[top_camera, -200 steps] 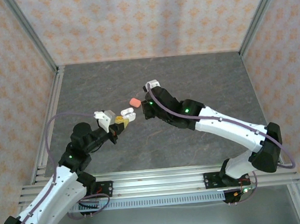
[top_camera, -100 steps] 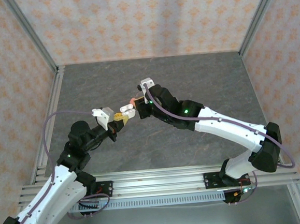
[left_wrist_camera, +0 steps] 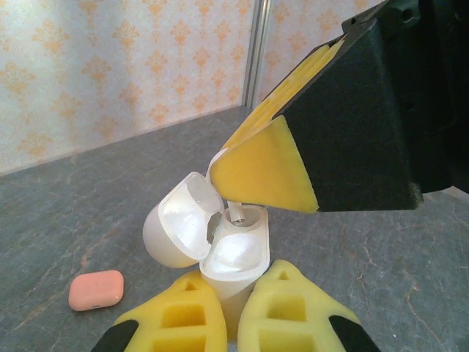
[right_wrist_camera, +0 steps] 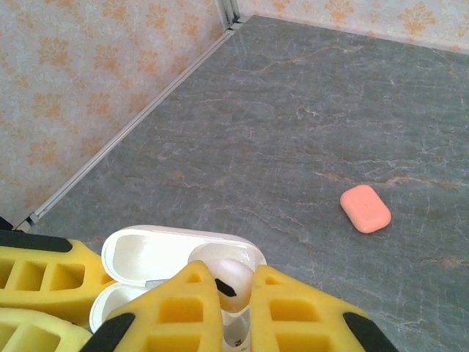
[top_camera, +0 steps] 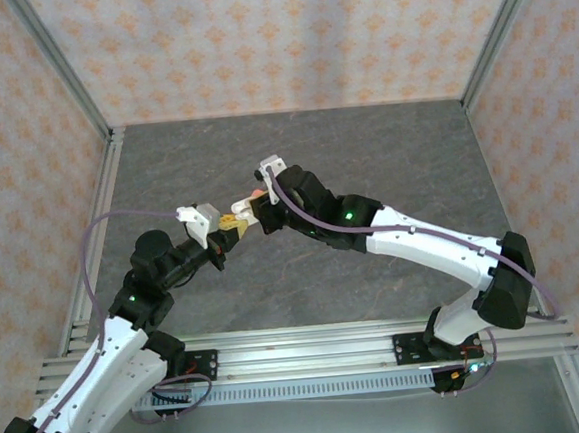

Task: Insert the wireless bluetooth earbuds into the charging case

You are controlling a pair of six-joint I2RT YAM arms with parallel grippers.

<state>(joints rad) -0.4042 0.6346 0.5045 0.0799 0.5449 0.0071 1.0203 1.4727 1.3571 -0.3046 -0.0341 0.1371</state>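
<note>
My left gripper [left_wrist_camera: 236, 276] is shut on the base of a white charging case [left_wrist_camera: 233, 257], held up off the table with its lid [left_wrist_camera: 179, 227] swung open to the left. My right gripper [right_wrist_camera: 229, 270] is shut on a white earbud [right_wrist_camera: 234, 279] directly over the case. The earbud's stem [left_wrist_camera: 238, 214] points down into the case's far slot, and the near slot looks bare. In the top view the two grippers meet left of the table's middle, left gripper [top_camera: 230, 224] and right gripper [top_camera: 253, 207] almost touching around the case [top_camera: 241, 213].
A closed coral-pink case [right_wrist_camera: 365, 208] lies flat on the grey table, also seen at the lower left of the left wrist view [left_wrist_camera: 96, 289] and partly behind the right gripper from above [top_camera: 257, 192]. Patterned walls and metal rails [top_camera: 91, 242] bound the table.
The right gripper has moved left with the earbud until it sits over the open case. The left gripper has shifted slightly up and left with the case.
</note>
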